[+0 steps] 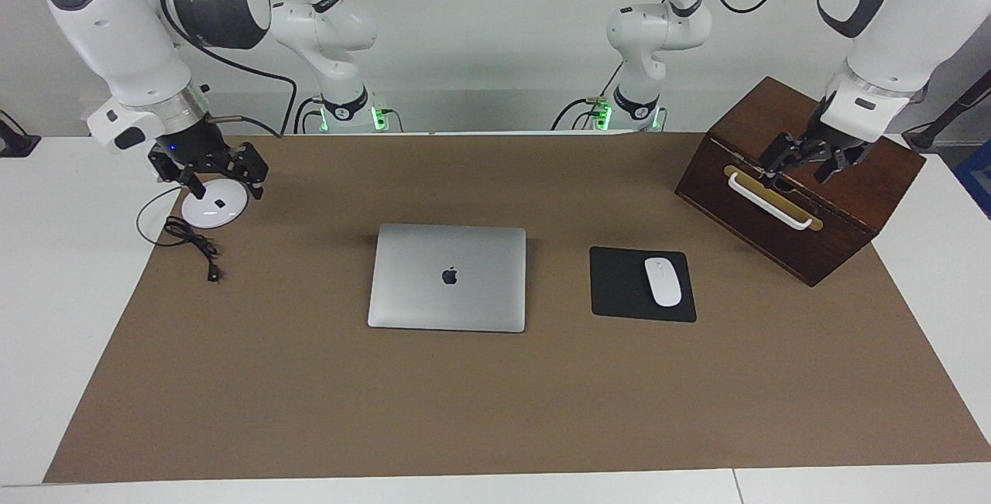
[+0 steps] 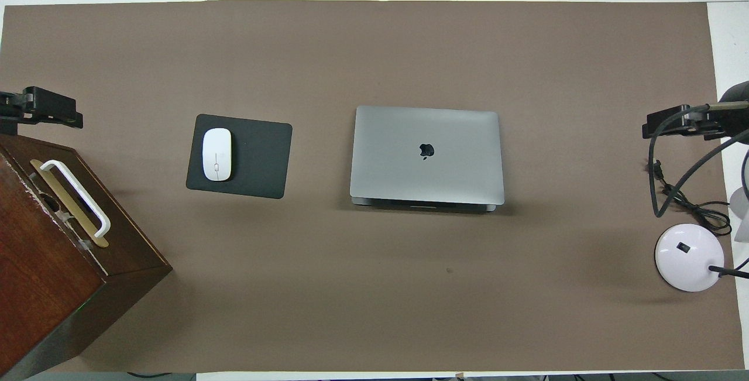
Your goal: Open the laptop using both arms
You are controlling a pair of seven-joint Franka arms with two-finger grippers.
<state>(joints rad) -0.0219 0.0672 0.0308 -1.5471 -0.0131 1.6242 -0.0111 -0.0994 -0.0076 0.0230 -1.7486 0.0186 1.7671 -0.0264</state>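
Observation:
The silver-grey laptop (image 1: 447,278) (image 2: 427,154) lies closed in the middle of the brown mat, its dark apple logo facing up. Neither gripper touches it. My left gripper (image 1: 801,167) (image 2: 50,109) hangs open over the wooden box at the left arm's end of the table. My right gripper (image 1: 227,188) (image 2: 673,122) hangs open over the mat, clear of a white lamp base at the right arm's end. Nothing sits between the fingers of either one.
A black mouse pad (image 1: 619,287) (image 2: 257,155) with a white mouse (image 1: 663,281) (image 2: 216,154) lies beside the laptop toward the left arm's end. A dark wooden box (image 1: 782,245) (image 2: 41,270) with a white handle stands there. The lamp base (image 1: 214,210) (image 2: 689,257) and a black cable (image 1: 193,241) sit at the right arm's end.

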